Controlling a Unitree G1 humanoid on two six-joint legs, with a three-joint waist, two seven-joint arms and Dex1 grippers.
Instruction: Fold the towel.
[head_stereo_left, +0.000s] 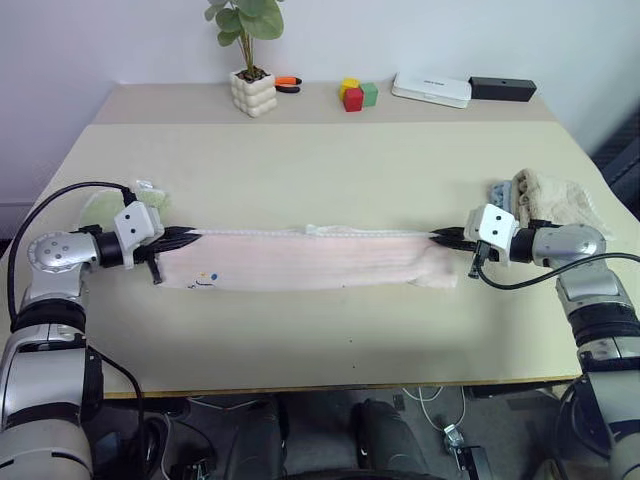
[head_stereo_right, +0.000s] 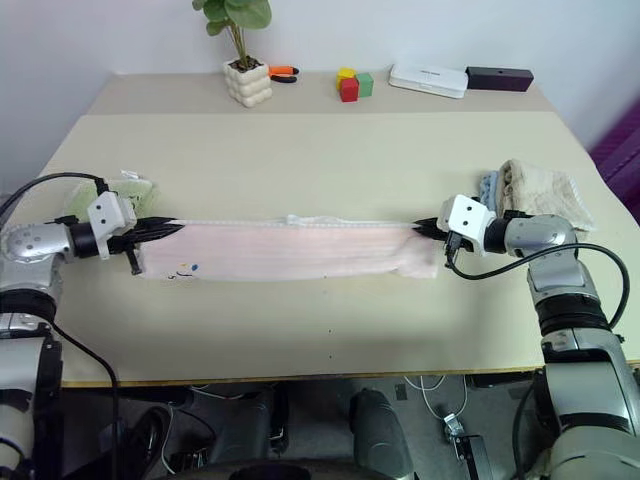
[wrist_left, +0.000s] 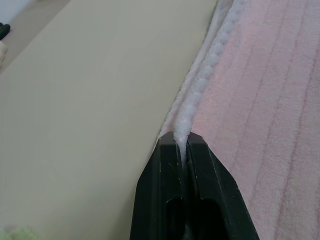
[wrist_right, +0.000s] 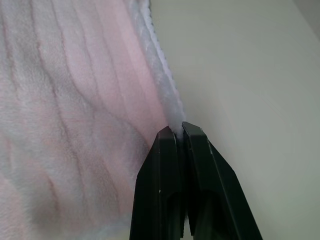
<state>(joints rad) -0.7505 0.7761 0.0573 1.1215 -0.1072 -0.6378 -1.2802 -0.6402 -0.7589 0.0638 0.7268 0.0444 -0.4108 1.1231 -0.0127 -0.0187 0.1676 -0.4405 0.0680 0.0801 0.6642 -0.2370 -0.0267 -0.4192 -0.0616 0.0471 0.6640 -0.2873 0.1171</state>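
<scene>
**Soft pink towel held stretched by its two far corners**

Beige and flat, the wide wooden table (head_stereo_left: 330, 170) takes most of the left eye view, with a white wall behind it. Across the middle of the frame lies the pale pink fluffy terry towel (head_stereo_left: 310, 258), a long strip already doubled, with a small dark printed mark at its lower left. At centre left, the left gripper (head_stereo_left: 185, 237) is clamped on one end corner; at centre right, the right gripper (head_stereo_left: 445, 238) is clamped on the other.

In the right eye view, a folded beige cloth (head_stereo_right: 540, 185) sits at the right edge, just behind the right arm.

The left wrist view has the black fingers (wrist_left: 167, 190) pressed together on the thick white hem.

The right wrist view repeats this: the fingers (wrist_right: 165, 180) pinch the hem at the corner.

I judge the towel light, limp and not slippery; it will sag between the grips. Corners on the hem seem the best places to hold.
</scene>
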